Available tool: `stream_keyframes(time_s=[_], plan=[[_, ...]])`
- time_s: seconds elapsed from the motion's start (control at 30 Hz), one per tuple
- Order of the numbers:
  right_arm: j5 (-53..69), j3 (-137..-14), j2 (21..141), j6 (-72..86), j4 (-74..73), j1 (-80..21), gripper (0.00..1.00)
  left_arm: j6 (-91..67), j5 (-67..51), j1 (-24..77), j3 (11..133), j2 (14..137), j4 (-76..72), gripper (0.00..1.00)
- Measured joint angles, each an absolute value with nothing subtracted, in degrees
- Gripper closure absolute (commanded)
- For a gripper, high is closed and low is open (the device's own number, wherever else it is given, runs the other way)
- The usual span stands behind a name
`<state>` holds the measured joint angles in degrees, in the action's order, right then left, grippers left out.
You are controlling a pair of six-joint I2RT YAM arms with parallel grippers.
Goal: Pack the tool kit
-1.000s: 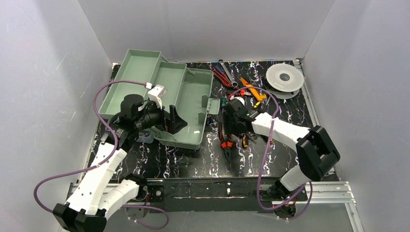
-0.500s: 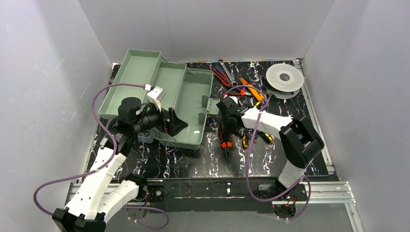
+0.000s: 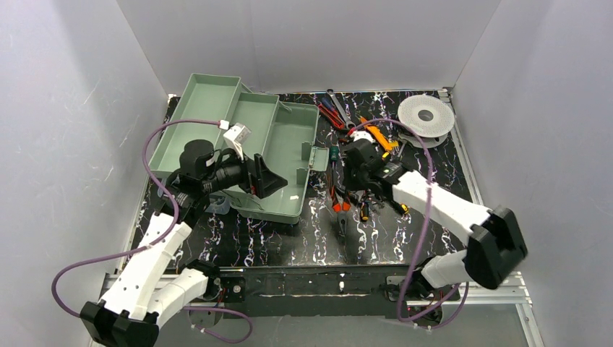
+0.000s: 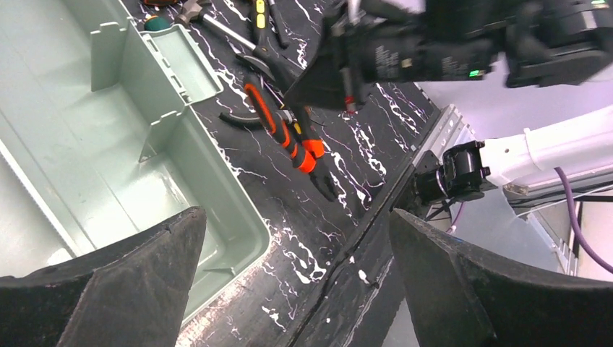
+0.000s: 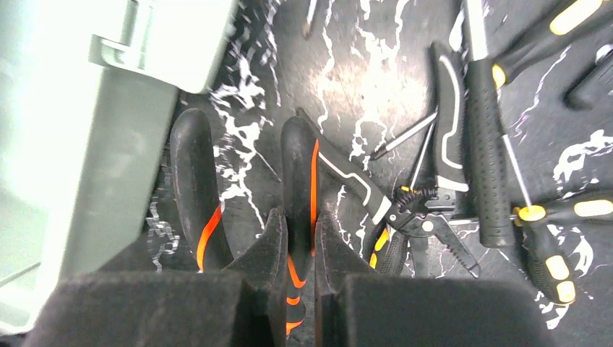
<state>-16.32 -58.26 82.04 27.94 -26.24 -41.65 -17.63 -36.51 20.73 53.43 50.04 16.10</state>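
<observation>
The green toolbox (image 3: 282,144) lies open at the back left, its lid folded back. Orange-and-black pliers (image 3: 338,210) are being lifted off the black mat just right of the box, also seen in the left wrist view (image 4: 278,134). My right gripper (image 5: 301,231) is shut on one pliers handle (image 5: 298,152); the other handle (image 5: 189,166) stays free on its left, beside the box wall (image 5: 108,144). My left gripper (image 4: 295,213) hangs open and holds nothing, over the box's near right corner (image 4: 238,238). From above it sits at the box's front edge (image 3: 264,181).
Loose tools crowd the mat right of the pliers: yellow-and-black pliers (image 5: 405,210), a black-handled tool (image 5: 484,144), a yellow-tipped screwdriver (image 5: 553,260). Farther back lie red pliers (image 3: 329,112), a wrench (image 3: 336,101), an orange tool (image 3: 379,137) and a white spool (image 3: 425,116).
My right gripper's jaws have closed onto one handle of the orange pliers, and its forearm has swung out to the right. The left gripper has edged a little right, still open.
</observation>
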Motion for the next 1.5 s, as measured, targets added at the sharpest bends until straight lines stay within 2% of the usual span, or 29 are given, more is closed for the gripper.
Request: stream_keyframes(time_s=[0.13,0.3,0.63,0.97,1.13,1.27,1.5], plan=[[-16.01,-59.44,74.37,27.05,-26.35,-41.34,0.99,-19.59,-36.58,22.06,54.33,53.15,14.74,0.02],[-16.16,-62.72,71.29,27.24,-26.70,-41.12,0.99,-21.61,-35.46,26.00,55.33,57.67,12.95,0.02],[-11.75,-73.87,78.50,33.85,-23.53,-40.51,0.99,-20.47,-30.76,27.18,60.90,61.04,16.45,0.02],[-2.13,-77.01,85.82,39.83,-19.31,-40.64,0.99,-21.56,-27.92,27.18,62.48,67.77,20.58,0.02],[-2.24,-81.30,89.91,42.52,-19.31,-40.66,0.99,-18.79,-22.70,27.18,65.73,66.41,24.58,0.02],[-3.29,-84.31,93.34,44.64,-19.27,-41.04,0.99,-15.00,-13.74,27.18,69.10,63.55,28.69,0.02],[-9.91,-93.21,104.99,46.19,-19.35,-43.42,0.99,-9.23,0.12,27.16,64.88,48.64,28.38,0.02]])
